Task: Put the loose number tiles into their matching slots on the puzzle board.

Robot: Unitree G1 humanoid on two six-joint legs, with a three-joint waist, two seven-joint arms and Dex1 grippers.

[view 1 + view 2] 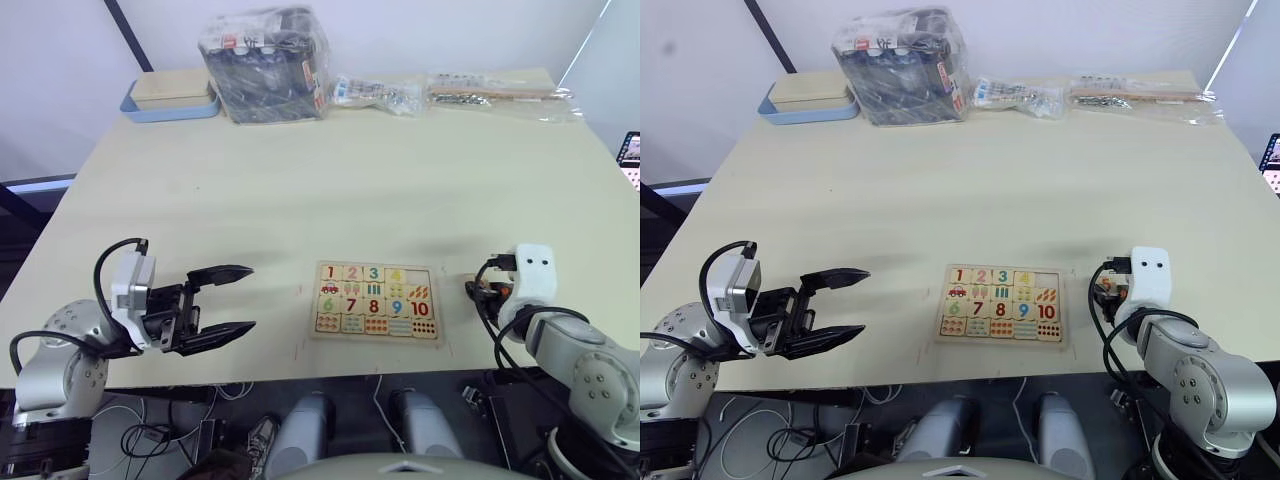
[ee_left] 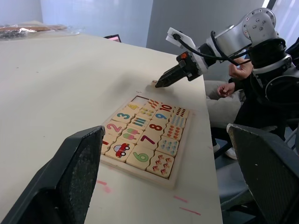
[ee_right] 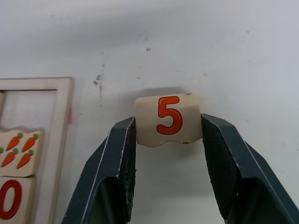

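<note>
The left gripper (image 1: pixel 232 300) hovers over the cream table (image 1: pixel 300 180) with its two black fingers spread wide and empty, well left of the flat rectangular pale-wood puzzle board (image 1: pixel 376 300). On the board, tiles 1 to 4 fill the top row and its rightmost slot (image 3: pixel 28 103) lies bare. Just right of the board, the right gripper (image 3: pixel 168 128) pinches the small square pale-wood tile with an orange 5 (image 3: pixel 168 119) between its fingers.

You get bright, even room light on the table (image 1: pixel 300 190), soft faint shadows beside the left gripper (image 1: pixel 228 302) and puzzle board (image 1: pixel 377 301), mild glare on the plastic bags (image 1: pixel 265 62) — left wrist view's near fingers (image 2: pixel 65 177) blurred, board sharp.
</note>
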